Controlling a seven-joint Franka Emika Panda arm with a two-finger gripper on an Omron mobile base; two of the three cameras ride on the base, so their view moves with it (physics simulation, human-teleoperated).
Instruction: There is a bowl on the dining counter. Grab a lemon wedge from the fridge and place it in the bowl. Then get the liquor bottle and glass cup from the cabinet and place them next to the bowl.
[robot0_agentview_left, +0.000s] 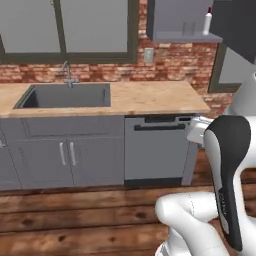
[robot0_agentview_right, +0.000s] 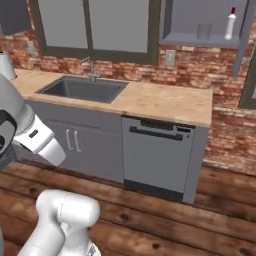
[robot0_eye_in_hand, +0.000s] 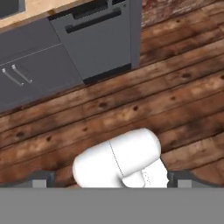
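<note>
High on the brick wall an open grey cabinet (robot0_agentview_right: 200, 39) holds the glass cup (robot0_agentview_right: 203, 31), a greyish tumbler, and to its right the liquor bottle (robot0_agentview_right: 230, 23), white with a red cap. From the other side, the liquor bottle (robot0_agentview_left: 207, 22) stands at the right end of the cabinet (robot0_agentview_left: 177, 22) shelf. My gripper (robot0_eye_in_hand: 113, 179) is open, its dark fingertips (robot0_eye_in_hand: 41, 179) wide apart with nothing between them. It hangs higher than the worktop and faces the wood floor in front of the dishwasher, far below the cabinet. The bowl, dining counter, fridge and lemon wedge are out of view.
A wood worktop (robot0_agentview_left: 150, 97) carries a grey sink (robot0_agentview_left: 67, 95) with a tap. Below it are grey cabinet doors and a dishwasher (robot0_agentview_right: 157, 155). A paper towel roll (robot0_agentview_right: 6, 65) stands at the worktop's left end. The open cabinet door (robot0_agentview_left: 235, 25) juts out overhead.
</note>
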